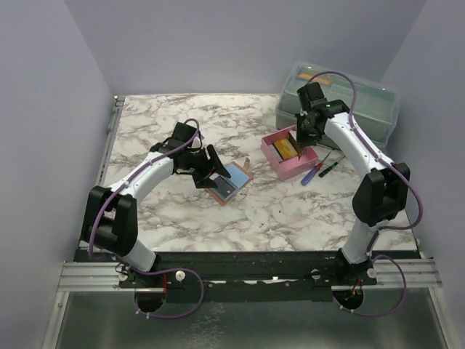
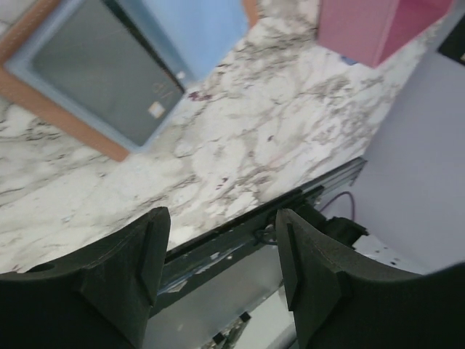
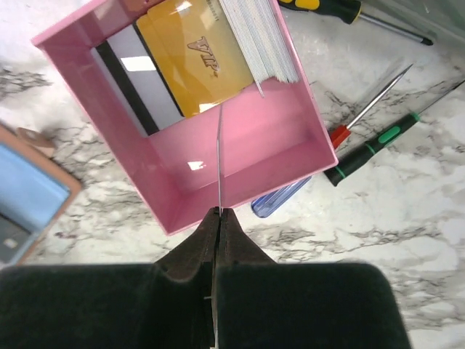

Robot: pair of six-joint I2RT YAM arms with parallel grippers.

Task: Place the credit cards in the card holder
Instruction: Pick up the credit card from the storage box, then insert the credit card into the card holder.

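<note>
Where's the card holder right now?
Top view: the card holder lies open left of centre, right beside the left gripper, with the pink tray to its right.

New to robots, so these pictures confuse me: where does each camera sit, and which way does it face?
Top external: above and behind, looking down on the marble table; left arm and right arm show whole.
Left wrist: on the left arm, slanting over the card holder; its open fingers show.
Right wrist: on the right arm, looking down into the pink tray; its shut fingers pinch a card edge-on.
Shared: all three show the card holder and pink tray.
</note>
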